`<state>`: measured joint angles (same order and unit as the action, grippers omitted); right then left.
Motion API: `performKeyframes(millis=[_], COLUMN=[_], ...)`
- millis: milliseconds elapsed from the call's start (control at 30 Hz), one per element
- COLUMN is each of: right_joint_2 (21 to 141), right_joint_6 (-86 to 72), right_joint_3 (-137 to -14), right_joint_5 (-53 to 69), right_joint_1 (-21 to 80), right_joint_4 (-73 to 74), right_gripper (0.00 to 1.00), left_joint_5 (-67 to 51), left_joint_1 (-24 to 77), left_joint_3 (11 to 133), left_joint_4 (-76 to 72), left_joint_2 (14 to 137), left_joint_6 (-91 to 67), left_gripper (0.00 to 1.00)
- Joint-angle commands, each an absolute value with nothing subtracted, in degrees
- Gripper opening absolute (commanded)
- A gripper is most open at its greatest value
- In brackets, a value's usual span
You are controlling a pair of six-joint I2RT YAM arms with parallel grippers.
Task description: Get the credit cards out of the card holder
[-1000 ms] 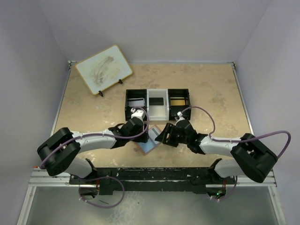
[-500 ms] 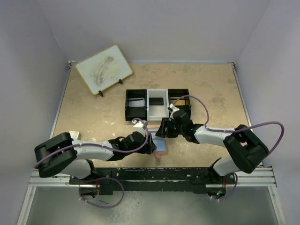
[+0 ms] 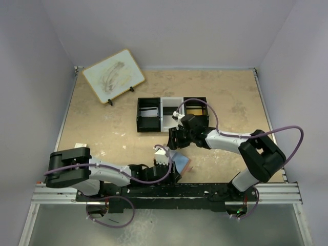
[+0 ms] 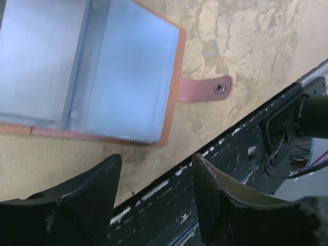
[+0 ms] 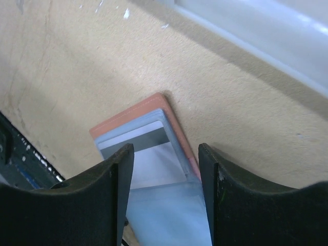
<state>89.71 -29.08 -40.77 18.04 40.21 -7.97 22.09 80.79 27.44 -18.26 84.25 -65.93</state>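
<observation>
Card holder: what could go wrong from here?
1. The holder lies open, unheld, beside the table's near rail; pulling the card could drag it off.
2. Much of the card shows, but the right end effector may pinch the slot too.
3. The left end effector is close; arms might clash.

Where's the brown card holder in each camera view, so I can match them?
Top external: card holder near front edge, centre.
Left wrist: card holder upper left, lying open.
Right wrist: card holder lower centre, partly cut off.
Shared landmark: the black rail along the table's near edge.
</observation>
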Motion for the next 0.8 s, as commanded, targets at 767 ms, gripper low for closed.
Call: performKeyframes(millis=[767], right_joint_2=[67.6], right_joint_6=[-67.4], right_joint_3=[-15.7], right_joint_5=[7.3], right_joint_1=[47.5], right_joint_4=[-36.3], right_gripper=[0.39], left_joint_5=[20.1], left_joint_1=[59.1], left_joint_3=[41.7], left_joint_4=[9.0], left_joint_2=[74.7], left_joint_6=[-45.4], left_gripper=[0.53])
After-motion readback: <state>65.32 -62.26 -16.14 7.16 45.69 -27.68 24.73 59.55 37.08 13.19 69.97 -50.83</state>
